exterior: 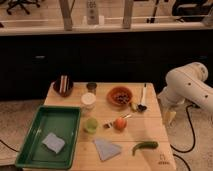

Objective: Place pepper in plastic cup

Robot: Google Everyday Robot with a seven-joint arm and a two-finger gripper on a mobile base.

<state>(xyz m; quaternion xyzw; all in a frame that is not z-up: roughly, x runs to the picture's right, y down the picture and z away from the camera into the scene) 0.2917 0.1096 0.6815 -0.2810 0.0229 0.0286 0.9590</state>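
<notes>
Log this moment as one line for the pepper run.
gripper: open, empty, past right edge of table | pepper: on table, ungrasped | plastic cup: upright beside green tray

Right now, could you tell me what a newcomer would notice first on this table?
The large green tray front left on the table, and the white robot arm at right, its gripper open beside the table's right edge. Then the green pepper front right, apart from the small green cup near the middle.
</notes>
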